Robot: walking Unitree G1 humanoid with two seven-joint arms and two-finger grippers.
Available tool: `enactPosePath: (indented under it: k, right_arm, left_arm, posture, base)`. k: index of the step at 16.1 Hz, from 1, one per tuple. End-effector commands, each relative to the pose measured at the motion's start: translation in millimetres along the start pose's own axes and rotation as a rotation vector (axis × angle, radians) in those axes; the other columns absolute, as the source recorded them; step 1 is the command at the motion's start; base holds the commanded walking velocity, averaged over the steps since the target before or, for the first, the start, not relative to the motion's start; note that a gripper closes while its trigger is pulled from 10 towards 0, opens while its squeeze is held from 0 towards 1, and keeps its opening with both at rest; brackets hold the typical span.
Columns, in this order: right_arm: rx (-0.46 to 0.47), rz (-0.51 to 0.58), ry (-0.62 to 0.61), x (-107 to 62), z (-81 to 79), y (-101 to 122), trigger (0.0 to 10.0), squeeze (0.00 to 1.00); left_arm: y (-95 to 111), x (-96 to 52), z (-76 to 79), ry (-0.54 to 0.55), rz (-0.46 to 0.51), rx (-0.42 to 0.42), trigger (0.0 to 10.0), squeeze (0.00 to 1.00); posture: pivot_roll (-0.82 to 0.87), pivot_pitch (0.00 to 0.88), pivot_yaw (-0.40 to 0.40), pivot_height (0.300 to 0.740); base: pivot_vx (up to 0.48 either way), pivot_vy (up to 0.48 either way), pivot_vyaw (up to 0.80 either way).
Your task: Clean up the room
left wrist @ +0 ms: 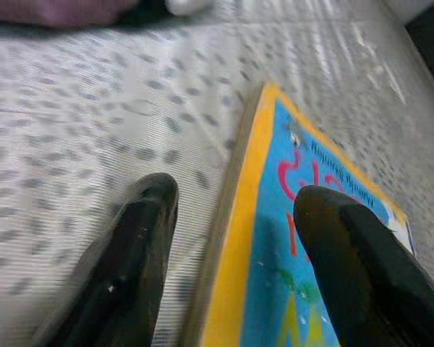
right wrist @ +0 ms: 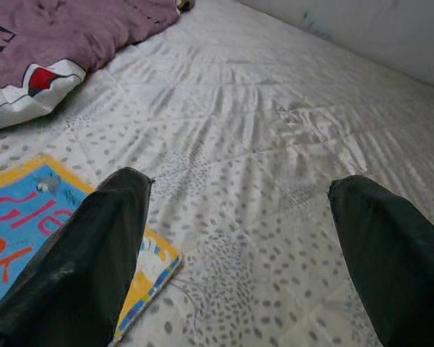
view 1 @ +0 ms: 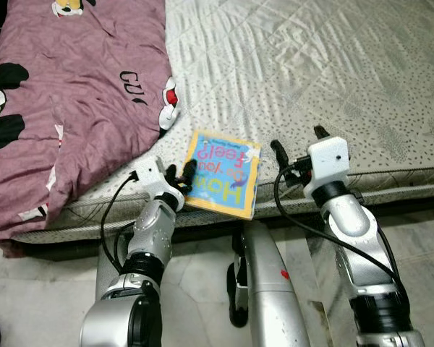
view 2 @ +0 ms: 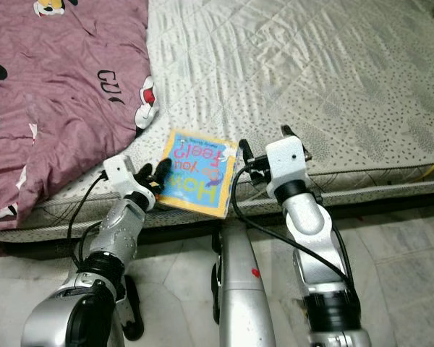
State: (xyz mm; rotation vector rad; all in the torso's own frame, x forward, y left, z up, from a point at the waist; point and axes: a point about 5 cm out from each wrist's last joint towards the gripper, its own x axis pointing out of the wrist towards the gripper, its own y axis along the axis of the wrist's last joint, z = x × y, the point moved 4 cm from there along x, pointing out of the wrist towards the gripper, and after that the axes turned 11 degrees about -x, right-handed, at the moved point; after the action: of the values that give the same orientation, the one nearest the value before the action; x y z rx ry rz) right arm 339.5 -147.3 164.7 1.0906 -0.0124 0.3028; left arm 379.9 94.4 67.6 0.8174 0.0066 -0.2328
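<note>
where the bed (view 1: 333, 65) meets the robot, a thin blue book with a yellow border (view 1: 224, 173) lies flat on the speckled grey cover, close to the near edge, its pink and orange title facing away from the camera. the left hand (view 1: 181, 176) is at the book's left edge with its fingers spread; the left wrist view shows one black finger (left wrist: 141, 238) on the cover beside the yellow border and the other over the blue face, so the edge sits between them, not yet pinched. the right hand (view 1: 298, 144) hovers just right of the book, its fingers spread wide over bare bedcover. a crumpled mauve blanket with cartoon prints (view 1: 65, 94) covers the bed's left part.
</note>
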Motion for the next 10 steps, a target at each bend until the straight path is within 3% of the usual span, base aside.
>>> enactPosePath:
  k: [1,2,4,8,9,10]
  right_arm:
    - [0.001,-0.022,0.002,-3.3,0.5,-8,10.0,0.0]
    - [0.002,-0.023,0.001,-3.4,0.1,-9,10.0,0.0]
    - [0.003,-0.02,0.0,-3.8,-1.1,-8,10.0,0.0]
    - [-0.004,-0.019,-0.018,-3.8,4.4,-9,10.0,0.0]
    - [-0.004,-0.017,-0.019,-3.5,3.9,-9,10.0,0.0]
    - [-0.005,-0.014,-0.019,-3.2,3.1,-8,10.0,0.0]
  left_arm:
    - [-7,-2.9,-4.9,0.034,-0.016,-0.018,10.0,0.0]
    - [-9,-3.6,-9.9,0.06,-0.035,0.008,10.0,0.0]
    - [-11,-4.3,-22.6,0.149,-0.061,-0.042,10.0,0.0]
    - [-22,-2.5,-4.0,0.028,-0.143,-0.079,10.0,0.0]
    - [-35,-5.0,-5.0,0.028,-0.21,-0.081,10.0,1.0]
    - [-47,-7.8,-5.7,0.031,-0.287,-0.069,10.0,1.0]
  posture:
    - [-0.17,0.237,-0.105,0.54]
    - [-0.17,0.237,-0.103,0.54]
    - [-0.18,0.237,-0.098,0.54]
    - [-0.18,0.235,-0.092,0.54]
    - [-0.19,0.238,-0.09,0.54]
    - [-0.19,0.238,-0.09,0.54]
  base:
    - [0.0,0.0,0.0]
    - [0.0,0.0,0.0]
    - [0.0,0.0,0.0]
    - [0.0,0.0,0.0]
    - [0.0,0.0,0.0]
    - [0.0,0.0,0.0]
